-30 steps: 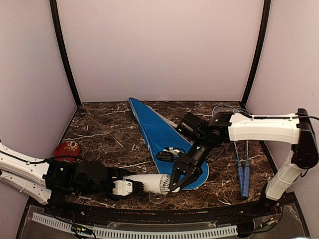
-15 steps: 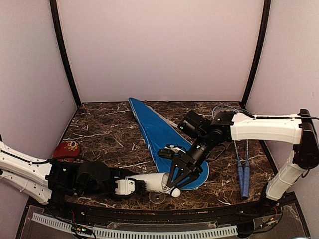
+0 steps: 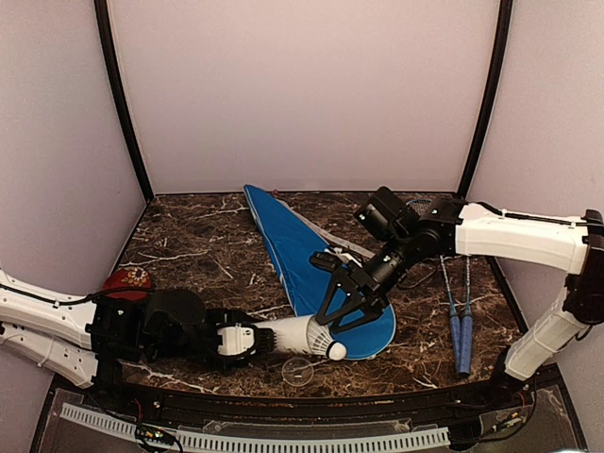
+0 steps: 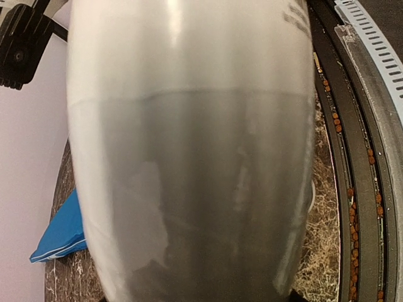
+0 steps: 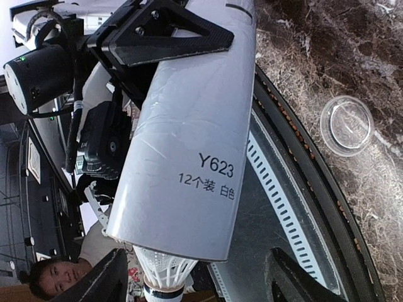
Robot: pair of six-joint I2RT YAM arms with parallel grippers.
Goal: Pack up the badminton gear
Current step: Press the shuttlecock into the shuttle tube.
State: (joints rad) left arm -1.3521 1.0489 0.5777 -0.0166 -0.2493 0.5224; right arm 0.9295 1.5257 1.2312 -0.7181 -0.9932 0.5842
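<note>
Left claw [image 3: 247, 340] clenched on white tube [image 3: 297, 333] near front edge of bench [image 3: 189, 245], right claw [image 3: 342, 311] spread wide just above its mouth; from left wrist, tube filling view; from right wrist, shuttlecock [image 5: 160, 270] poking from tube's end.

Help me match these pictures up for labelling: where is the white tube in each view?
Top view: the white tube is low centre, mouth to the right.
Left wrist: the tube fills nearly the whole picture.
Right wrist: the tube slants from top centre to bottom left.
Shared landmark: the marbled table, on the right in both wrist views.
</note>
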